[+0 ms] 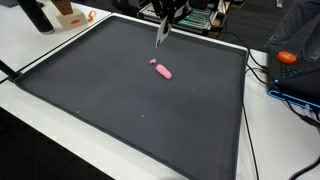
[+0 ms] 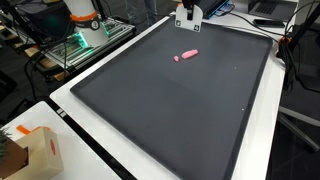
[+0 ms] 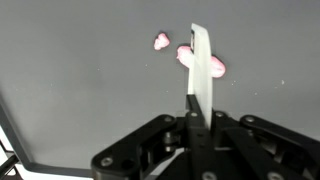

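Observation:
My gripper is shut on a thin white flat strip that sticks out from between the fingers. In both exterior views the gripper hangs above the far part of a large black mat. The strip points down toward the mat. A small pink object lies on the mat just in front of the gripper. In the wrist view the pink object shows partly behind the strip, with a smaller pink bit beside it.
The mat lies on a white table. A cardboard box stands at a table corner. An orange object and cables lie beside the mat. Green-lit equipment stands beyond the table edge.

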Tool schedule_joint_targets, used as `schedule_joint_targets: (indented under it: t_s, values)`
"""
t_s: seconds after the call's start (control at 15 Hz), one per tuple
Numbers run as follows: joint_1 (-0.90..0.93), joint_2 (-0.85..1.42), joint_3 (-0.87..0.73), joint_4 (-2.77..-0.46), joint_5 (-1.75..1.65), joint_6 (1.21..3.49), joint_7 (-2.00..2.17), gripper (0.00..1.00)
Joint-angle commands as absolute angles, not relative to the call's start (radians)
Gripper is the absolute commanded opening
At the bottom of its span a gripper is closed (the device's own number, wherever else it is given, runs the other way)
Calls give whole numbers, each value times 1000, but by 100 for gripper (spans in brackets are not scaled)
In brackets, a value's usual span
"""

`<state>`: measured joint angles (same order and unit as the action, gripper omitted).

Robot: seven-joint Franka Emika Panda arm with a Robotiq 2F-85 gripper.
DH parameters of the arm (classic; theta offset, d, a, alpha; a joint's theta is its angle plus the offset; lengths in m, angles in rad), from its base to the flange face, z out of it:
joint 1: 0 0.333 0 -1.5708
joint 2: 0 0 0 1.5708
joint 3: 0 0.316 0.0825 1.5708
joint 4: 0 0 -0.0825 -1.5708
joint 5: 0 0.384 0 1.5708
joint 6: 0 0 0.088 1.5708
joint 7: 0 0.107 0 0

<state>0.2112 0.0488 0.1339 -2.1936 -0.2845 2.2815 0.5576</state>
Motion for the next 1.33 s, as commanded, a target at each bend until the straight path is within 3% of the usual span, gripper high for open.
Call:
schedule_joint_targets:
  t_s: [0.0,0.67,1.27]
  values:
    - [239,167,165,-2034,-336,2135,614,1]
    - [400,491,137,-1671,-421,1873,756,1]
    - [438,650,98,-1466,-376,1816,735,1]
